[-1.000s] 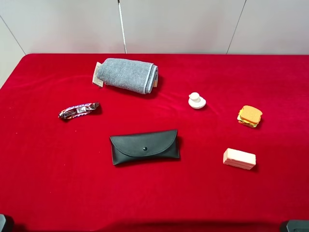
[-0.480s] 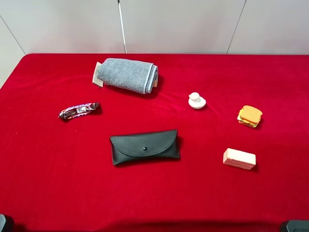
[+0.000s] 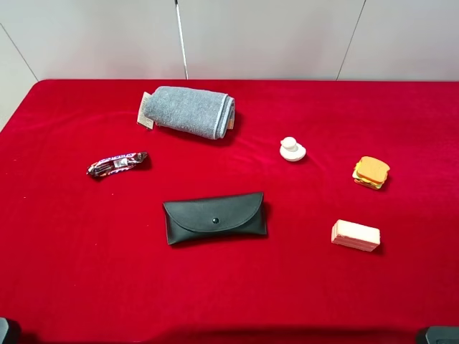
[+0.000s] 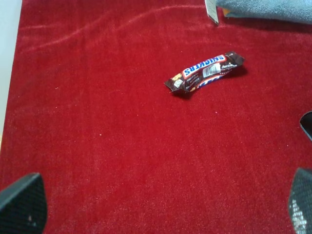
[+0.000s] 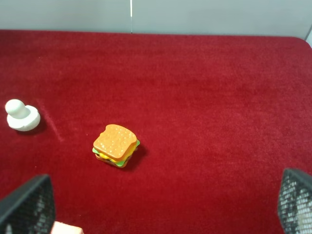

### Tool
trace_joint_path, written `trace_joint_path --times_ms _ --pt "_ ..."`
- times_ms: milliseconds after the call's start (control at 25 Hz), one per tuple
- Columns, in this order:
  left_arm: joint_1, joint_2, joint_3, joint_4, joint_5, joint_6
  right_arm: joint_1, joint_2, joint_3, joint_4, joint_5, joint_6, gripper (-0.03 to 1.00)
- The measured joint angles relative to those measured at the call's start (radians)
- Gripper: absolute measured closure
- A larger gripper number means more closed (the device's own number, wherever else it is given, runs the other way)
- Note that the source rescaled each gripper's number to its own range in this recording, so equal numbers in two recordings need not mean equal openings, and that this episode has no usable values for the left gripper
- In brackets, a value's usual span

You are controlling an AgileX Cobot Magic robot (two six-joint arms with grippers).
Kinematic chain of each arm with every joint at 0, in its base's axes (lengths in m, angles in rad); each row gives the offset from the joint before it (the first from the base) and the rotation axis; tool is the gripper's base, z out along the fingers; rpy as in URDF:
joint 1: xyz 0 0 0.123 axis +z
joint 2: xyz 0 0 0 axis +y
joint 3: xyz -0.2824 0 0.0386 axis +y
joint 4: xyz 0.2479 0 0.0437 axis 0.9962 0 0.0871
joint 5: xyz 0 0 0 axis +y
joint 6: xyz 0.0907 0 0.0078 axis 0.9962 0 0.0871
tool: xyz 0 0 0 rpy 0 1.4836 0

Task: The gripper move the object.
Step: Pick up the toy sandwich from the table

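Observation:
The toy sandwich [image 3: 371, 173], orange-tan bread with yellow and dark layers, lies flat on the red cloth at the right of the table. In the right wrist view it [image 5: 116, 145] lies ahead of my right gripper [image 5: 161, 204], well apart from it. The black fingers [image 5: 27, 204] stand wide apart and empty. My left gripper [image 4: 161, 207] is also open and empty, over bare cloth at the left, far from the sandwich. In the high view only dark bits of the arms show, at the bottom corners [image 3: 437, 335].
On the red cloth [image 3: 86, 251] lie a rolled grey towel [image 3: 188, 111], a Snickers bar [image 3: 117, 163], a black glasses case [image 3: 215, 217], a white knob piece [image 3: 292, 149] and a pale pink block [image 3: 355, 235] just in front of the sandwich.

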Motion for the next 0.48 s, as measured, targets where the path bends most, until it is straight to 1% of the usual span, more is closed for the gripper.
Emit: trace_joint_path --times_ms 480 --pt "0.0 0.0 0.0 0.0 0.0 0.0 0.0 0.025 0.0 0.0 0.0 0.0 -0.03"
